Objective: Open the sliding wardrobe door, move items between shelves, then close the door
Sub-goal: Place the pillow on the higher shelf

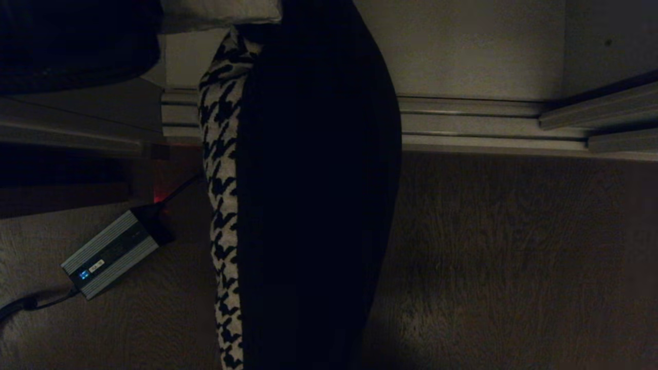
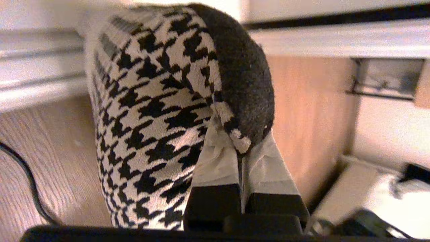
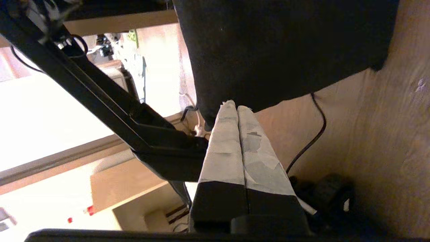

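Cushion: we have the square black-and-white houndstooth fabric cushion with the plain black back [image 1: 303,195] hanging on edge, clear of the brown wood-grain floor [image 1: 514,267] and in front of the ribbed pale metal floor track [image 1: 473,123].
Left pincer: our left pincer [image 2: 241,148] has its taped fingers pressed together on a corner of the cushion, right at the seam where the check meets the black.
Right pincer: our right pincer [image 3: 237,107] is pressed together too, its tips at the lower edge of the black back; we cannot tell whether any fabric is caught between them.
Cushion to track: the cushion's upper part crosses the track; the grey ribbed power brick [image 1: 110,253] lies on the floor beside the cushion, on the near side of the track.
Doing it well: we judge the carry is underway, so we should keep both pinches firm, lift evenly, and clear the track before the shelf.
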Motion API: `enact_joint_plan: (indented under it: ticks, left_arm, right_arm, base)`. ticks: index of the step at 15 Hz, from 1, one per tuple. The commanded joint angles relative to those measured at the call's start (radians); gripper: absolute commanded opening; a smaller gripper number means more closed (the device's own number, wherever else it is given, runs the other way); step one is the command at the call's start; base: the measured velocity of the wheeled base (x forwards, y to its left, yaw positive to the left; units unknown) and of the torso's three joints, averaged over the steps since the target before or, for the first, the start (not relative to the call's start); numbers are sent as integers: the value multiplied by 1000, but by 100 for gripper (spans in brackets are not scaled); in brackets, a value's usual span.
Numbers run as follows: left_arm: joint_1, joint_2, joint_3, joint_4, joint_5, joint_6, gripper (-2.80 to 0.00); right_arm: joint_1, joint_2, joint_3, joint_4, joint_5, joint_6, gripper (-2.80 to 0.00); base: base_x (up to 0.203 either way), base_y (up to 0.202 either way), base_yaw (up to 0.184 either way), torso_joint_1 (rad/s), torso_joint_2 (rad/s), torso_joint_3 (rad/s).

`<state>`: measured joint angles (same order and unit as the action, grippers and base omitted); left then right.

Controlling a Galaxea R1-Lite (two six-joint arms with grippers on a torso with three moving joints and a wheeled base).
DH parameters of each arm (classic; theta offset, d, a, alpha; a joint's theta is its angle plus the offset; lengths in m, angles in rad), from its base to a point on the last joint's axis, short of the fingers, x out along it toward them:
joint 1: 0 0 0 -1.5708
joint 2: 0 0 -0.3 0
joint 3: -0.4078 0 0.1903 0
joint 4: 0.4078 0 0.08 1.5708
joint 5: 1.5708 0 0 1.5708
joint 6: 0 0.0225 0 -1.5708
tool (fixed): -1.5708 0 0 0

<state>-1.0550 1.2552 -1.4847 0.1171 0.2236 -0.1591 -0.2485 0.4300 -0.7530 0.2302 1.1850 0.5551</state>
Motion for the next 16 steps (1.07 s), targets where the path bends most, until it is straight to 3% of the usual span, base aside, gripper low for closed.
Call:
enact_joint_plan:
  ticks: [1,3,6,10,16]
  left_arm:
    - [-15,28,-50,-26,4,23,-280]
    - [-10,40,-14,-27,38,63,-280]
    - [-1,34,33,-38,85,67,-280]
    - [-10,27,100,-30,56,8,-280]
    - [7,-75,305,-37,46,-4,-280]
  right_arm:
    - [-1,-10,31,1,19,2,-280]
    - [-2,-15,46,0,28,2,-280]
    - [-2,-7,55,-12,28,0,-280]
    - [-2,-10,62,-12,30,0,-280]
    - [-7,-15,81,-12,65,2,-280]
  base:
    - [0,0,0,0,0,0]
    - [0,0,0,0,0,0]
    - [0,0,0,0,0,0]
    - [0,0,0,0,0,0]
    - [0,0,0,0,0,0]
